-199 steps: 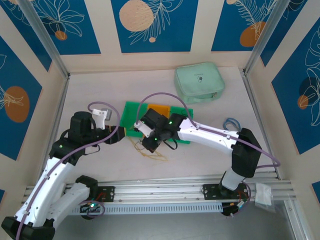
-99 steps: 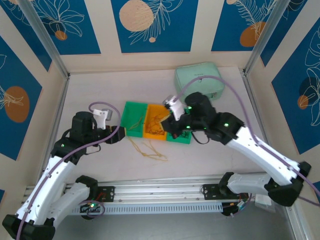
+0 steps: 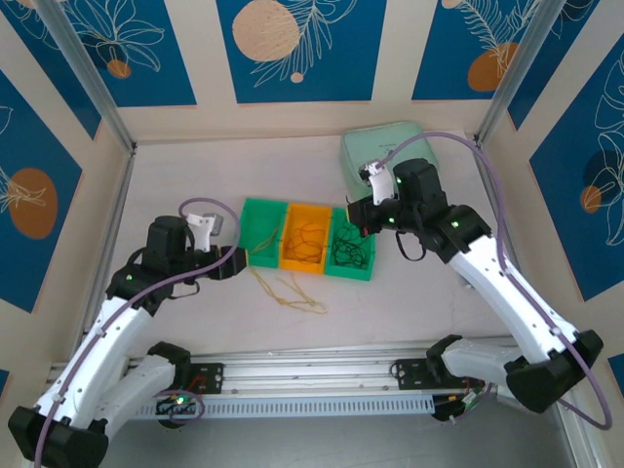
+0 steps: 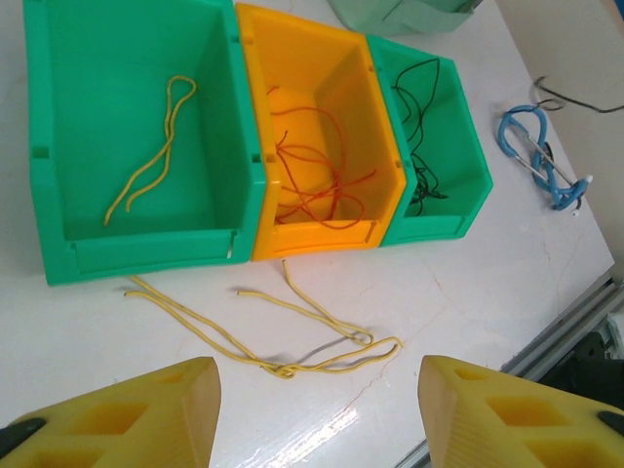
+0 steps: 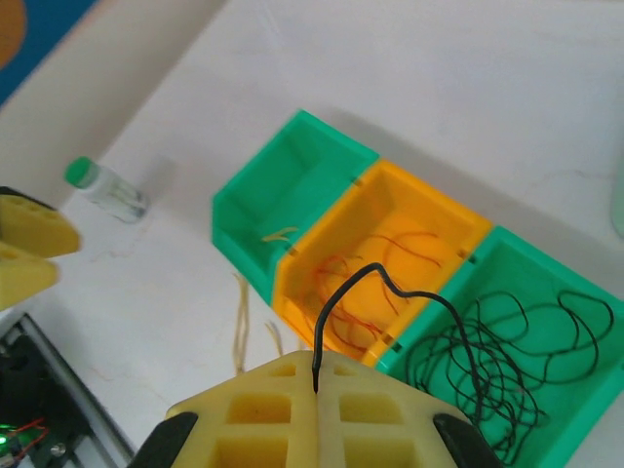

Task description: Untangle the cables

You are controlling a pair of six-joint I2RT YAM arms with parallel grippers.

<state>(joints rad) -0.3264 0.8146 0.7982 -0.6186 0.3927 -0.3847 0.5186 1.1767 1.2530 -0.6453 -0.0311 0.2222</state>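
Mostly, thin looping cables (image 5: 478, 361) lie colour-sorted across three bins (image 4: 58, 263).

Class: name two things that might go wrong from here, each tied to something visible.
The black cable, pinched in the shut right jaws, arcs over the orange bin; released here it may land among orange cables. The yellow cables on the table look knotted; the open left jaws may lift them together.

Pale white table (image 3: 195, 166), a bit shiny, spreads out under the right gripper (image 5: 317, 385). Well beyond it and off to both sides, the walls (image 3: 292, 39) are beige with blue panels, white leaf doodles and orange circles. Metal posts (image 3: 93, 83) stand in the far corners.
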